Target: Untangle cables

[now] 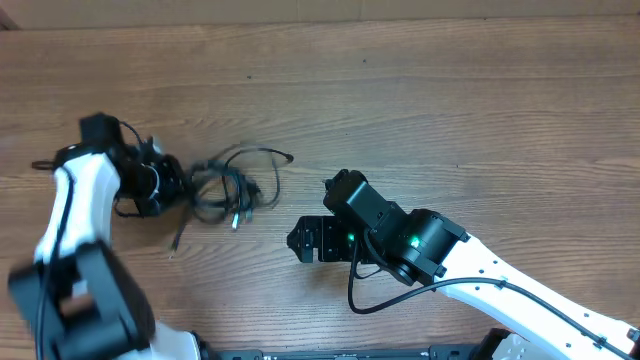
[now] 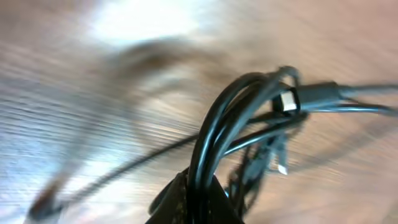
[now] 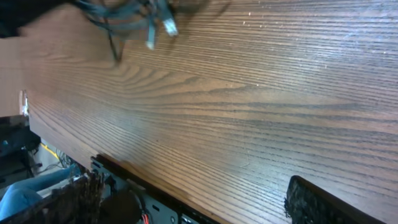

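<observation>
**Left has the knot, right needs in**

Your left gripper (image 2: 198, 204) is clamped tight on a loop of the thin black rubbery cables (image 2: 211, 124), with silver plug tips just past it. Looks like the grab-and-separate step. The rest of the bundle hangs above the brown wood-grain table (image 1: 450, 100), left of centre. Your right gripper (image 1: 303, 240) hangs wide open, empty, well apart. Next it'll need one loose strand to pull.
</observation>
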Action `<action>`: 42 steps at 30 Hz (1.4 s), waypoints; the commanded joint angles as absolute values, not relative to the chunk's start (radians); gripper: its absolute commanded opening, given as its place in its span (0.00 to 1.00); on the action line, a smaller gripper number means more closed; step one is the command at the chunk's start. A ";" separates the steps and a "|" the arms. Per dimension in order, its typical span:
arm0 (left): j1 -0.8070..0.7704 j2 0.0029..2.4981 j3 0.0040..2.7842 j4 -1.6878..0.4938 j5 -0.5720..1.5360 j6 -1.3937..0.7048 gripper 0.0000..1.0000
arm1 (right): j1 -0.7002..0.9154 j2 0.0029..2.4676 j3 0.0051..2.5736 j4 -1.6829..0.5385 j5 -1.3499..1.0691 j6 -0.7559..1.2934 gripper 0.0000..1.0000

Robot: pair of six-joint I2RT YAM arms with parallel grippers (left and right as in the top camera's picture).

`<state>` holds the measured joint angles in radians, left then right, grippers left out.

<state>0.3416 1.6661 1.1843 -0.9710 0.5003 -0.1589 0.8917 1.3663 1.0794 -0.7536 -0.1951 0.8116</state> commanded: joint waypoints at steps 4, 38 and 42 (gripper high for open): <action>0.330 1.374 1.196 -1.062 0.703 -0.041 0.05 | 0.897 1.365 1.080 -0.742 -0.226 0.812 0.92; 0.207 1.320 1.196 -1.490 1.380 0.634 0.04 | 0.896 1.365 1.080 -0.654 0.049 0.987 0.24; 0.207 1.320 1.196 -1.488 1.393 0.698 0.04 | 0.896 1.365 1.080 -0.742 0.114 1.024 0.30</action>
<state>0.2153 1.3315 1.1858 -1.4883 1.2953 0.5976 0.8974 1.3663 1.0790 -0.7238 0.0086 0.9646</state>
